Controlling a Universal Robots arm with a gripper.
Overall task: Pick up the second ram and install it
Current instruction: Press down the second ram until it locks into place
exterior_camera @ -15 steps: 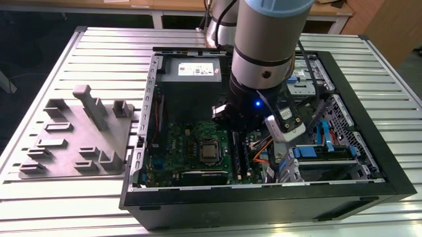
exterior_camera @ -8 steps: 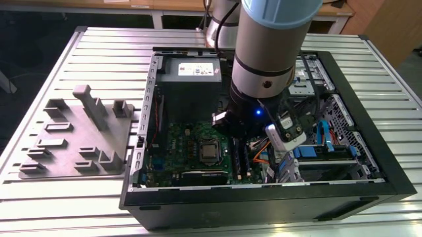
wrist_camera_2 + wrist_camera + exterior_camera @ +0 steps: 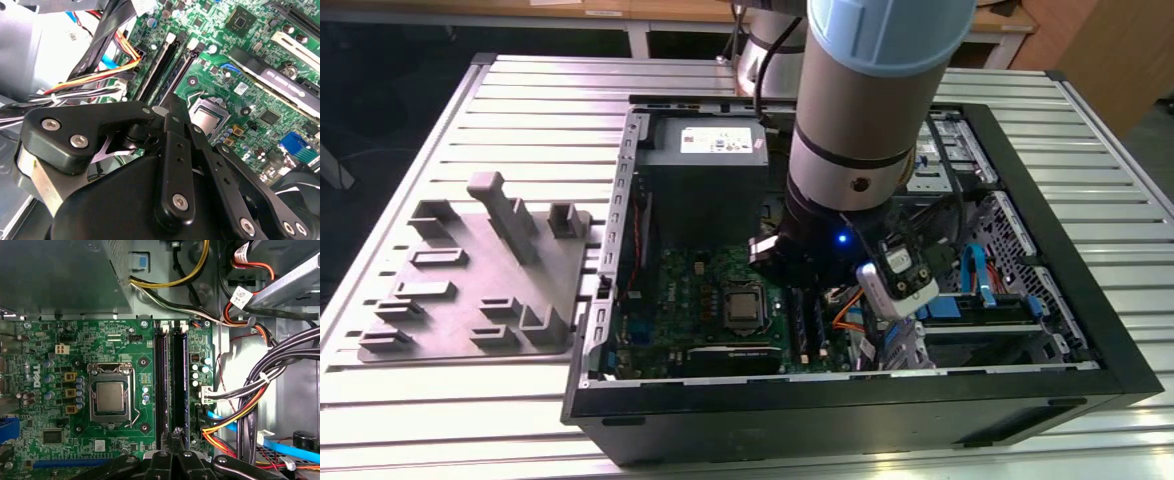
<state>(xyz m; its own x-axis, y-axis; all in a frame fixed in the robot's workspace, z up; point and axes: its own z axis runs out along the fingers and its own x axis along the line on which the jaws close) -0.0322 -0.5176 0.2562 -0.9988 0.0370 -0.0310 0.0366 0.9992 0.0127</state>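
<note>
The pincer is pressed together over the second ram, which lies along its slot; seating looks nearly done

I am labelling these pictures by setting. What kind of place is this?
Probably a robotics lab or test bench for computer assembly. An open desktop computer case lies on a slotted aluminium table, a grey moulded parts tray sits beside it, and the robot arm reaches down over the motherboard.

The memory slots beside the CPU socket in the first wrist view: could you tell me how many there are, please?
4. One memory slot lies next to the CPU socket; the other memory slots run parallel on its far side, toward the cable bundle. The gripper hides their lower ends.
</note>
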